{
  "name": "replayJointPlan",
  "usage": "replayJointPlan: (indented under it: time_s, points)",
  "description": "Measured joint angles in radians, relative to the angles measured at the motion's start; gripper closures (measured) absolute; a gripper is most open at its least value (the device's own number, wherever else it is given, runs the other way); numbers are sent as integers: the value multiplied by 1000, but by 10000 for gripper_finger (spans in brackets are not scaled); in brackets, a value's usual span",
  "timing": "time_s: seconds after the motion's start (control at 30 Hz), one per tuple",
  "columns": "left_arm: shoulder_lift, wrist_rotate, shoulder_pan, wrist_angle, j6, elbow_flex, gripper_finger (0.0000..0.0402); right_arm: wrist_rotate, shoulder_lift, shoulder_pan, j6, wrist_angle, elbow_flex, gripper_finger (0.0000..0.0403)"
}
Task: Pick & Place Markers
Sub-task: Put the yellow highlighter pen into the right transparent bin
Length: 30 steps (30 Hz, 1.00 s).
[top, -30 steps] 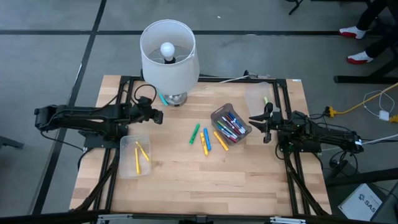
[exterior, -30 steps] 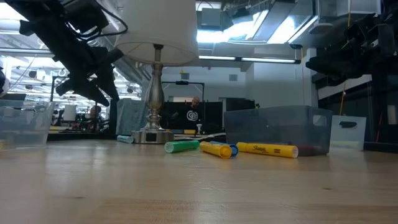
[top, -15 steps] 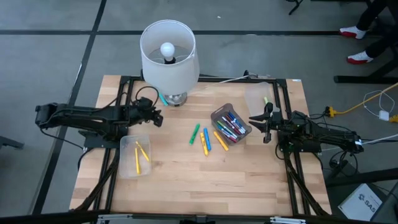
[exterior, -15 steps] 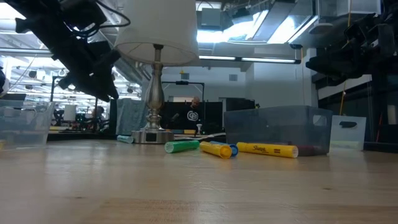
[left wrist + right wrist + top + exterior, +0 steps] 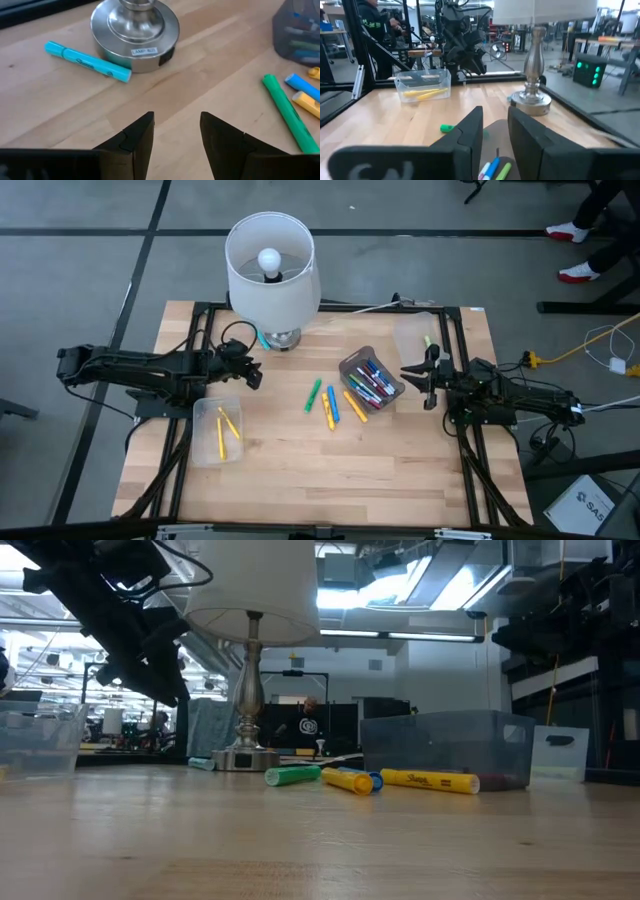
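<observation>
A: Now, what has changed?

B: Left gripper (image 5: 176, 131), open and empty, has edged forward; ahead lie loose markers (image 5: 332, 404), beyond them the bin (image 5: 349, 366) and waiting right gripper (image 5: 426, 380), part-open, empty.

A: Meaning?

B: Likely approaching its next marker.

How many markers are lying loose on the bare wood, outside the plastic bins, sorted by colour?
green marker: 1
blue marker: 1
yellow markers: 2
turquoise marker, beside the lamp base: 1
Total: 5
</observation>
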<state>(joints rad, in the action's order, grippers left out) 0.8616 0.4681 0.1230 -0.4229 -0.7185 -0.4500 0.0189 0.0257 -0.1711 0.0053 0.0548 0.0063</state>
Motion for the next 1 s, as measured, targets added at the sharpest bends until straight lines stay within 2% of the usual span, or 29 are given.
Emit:
replayJointPlan:
  time_s: [0.23,0.43,0.53,0.63,0.8,1.0]
  points:
    - [0,-22,-1,5,-22,0,245,0,0,0,217,10,0,312]
    - [0,-30,-29,7,65,0,245,4,0,0,302,96,0,312]
    - [0,-23,-40,5,77,0,245,77,4,0,322,195,0,312]
    - [0,-29,-49,4,76,0,245,162,28,0,277,310,0,312]
    - [0,-108,-65,7,102,0,245,175,136,13,275,389,0,312]
    - [0,-122,-93,18,126,0,245,76,396,103,217,489,42,312]
